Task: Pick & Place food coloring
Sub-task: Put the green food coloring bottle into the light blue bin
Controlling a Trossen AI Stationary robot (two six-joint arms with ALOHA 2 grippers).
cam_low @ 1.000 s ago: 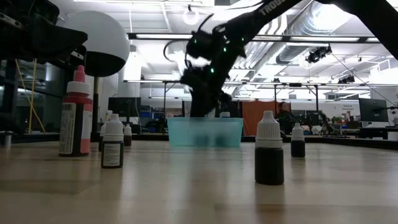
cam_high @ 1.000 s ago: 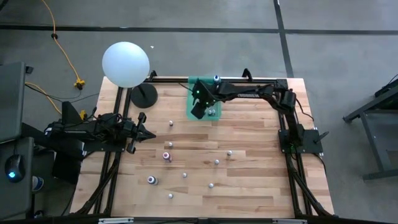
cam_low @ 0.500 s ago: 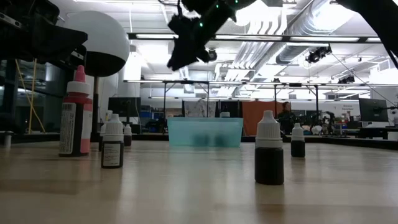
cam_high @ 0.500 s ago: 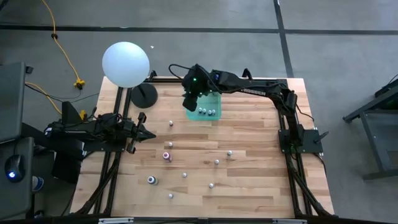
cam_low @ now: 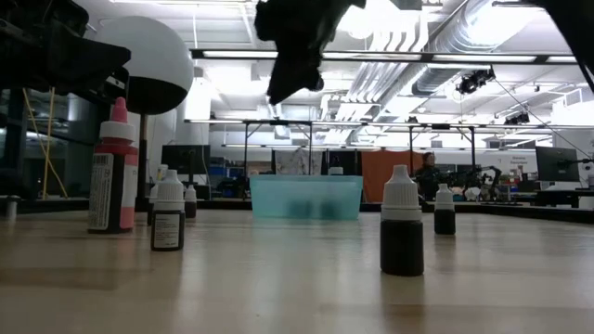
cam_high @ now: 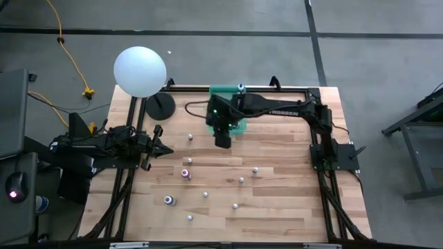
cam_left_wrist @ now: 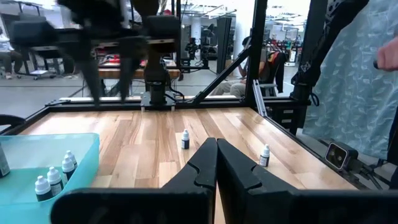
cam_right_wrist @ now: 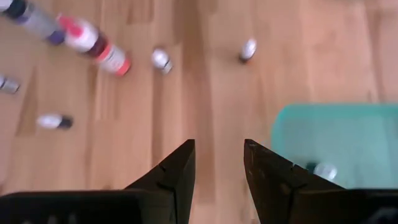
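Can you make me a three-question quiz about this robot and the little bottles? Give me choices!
1. Where is the right tool?
A. over the near edge of the teal bin
B. beside the white ball
C. off the table

2. What colour is the bin?
A. red
B. teal
C. yellow

3. How are the right tool's fingers?
A. apart with nothing between them
B. squeezing a bottle
C. holding the ball

Answers: 1 A, the high view shows it hanging over the bin's edge. 2 B, the low view shows a teal tub. 3 A, the right wrist view shows only wood between them.
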